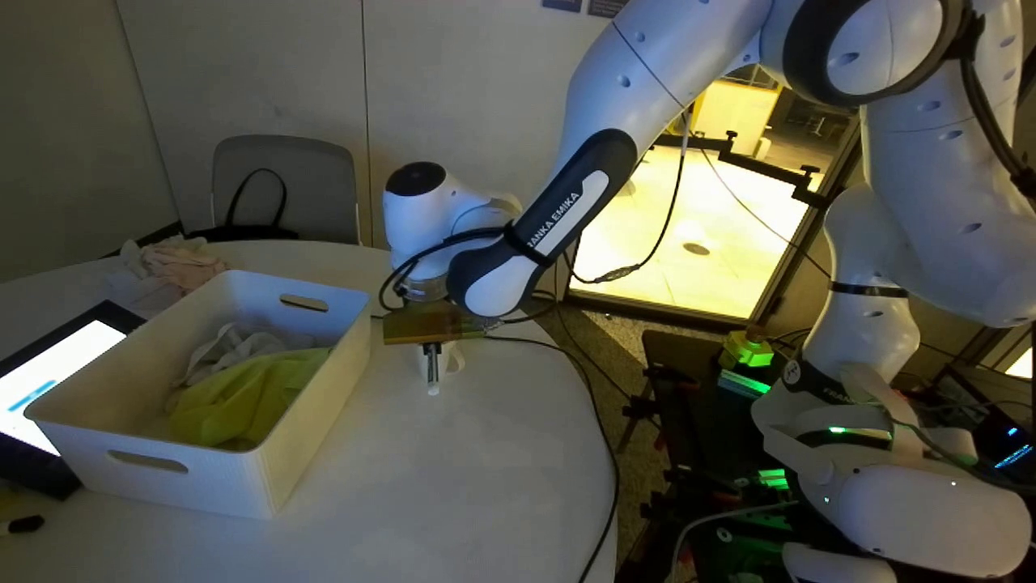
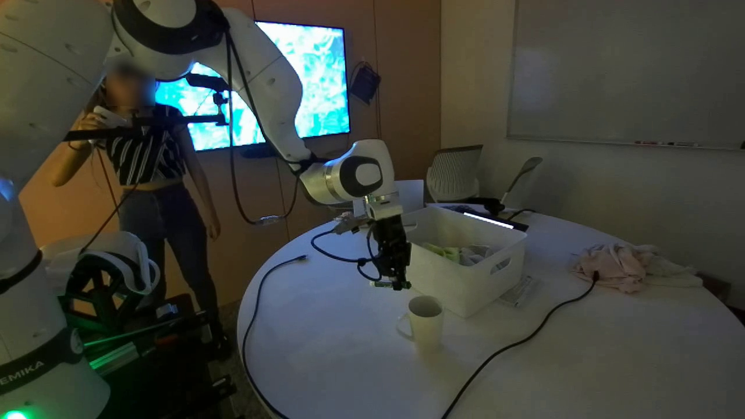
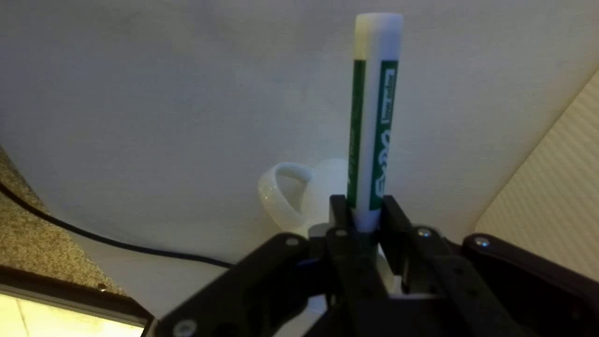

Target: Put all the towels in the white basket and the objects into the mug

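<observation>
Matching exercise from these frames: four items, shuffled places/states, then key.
1) marker
2) mug
3) yellow-green cloth
4) pink cloth

A) crumpled on the table, outside the white basket
B) gripped between the jaws
C) inside the white basket
D) standing upright on the table

Pairs: 1-B, 2-D, 3-C, 4-A

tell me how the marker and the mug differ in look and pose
The marker is gripped by the tool, up off the table; the mug stands on it.
The marker is held roughly level; the mug is upright.
The marker is a slim stick with green label panels; the mug is wider, plain where visible, and has a handle.
Both are largely white.
</observation>
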You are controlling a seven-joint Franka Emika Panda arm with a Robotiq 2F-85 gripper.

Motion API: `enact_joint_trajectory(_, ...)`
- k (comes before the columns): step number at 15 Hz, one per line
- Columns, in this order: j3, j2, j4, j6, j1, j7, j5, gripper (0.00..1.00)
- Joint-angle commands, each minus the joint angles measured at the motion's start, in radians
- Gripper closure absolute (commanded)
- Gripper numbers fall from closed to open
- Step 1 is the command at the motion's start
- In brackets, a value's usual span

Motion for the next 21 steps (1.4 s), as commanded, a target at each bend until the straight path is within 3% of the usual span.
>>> enact_joint_trajectory(1,-0.039,-0.021,-0.011,0.013,0.007,0.09,-0.063,0.94)
enact_joint_trajectory(14,-0.176,0.001,0.031,0.04,0.033,0.37,-0.318,0.94)
enact_joint_trajectory(21,-0.185,0.03,0.072,-0.042,0.055,0.586,-0.528,0.94)
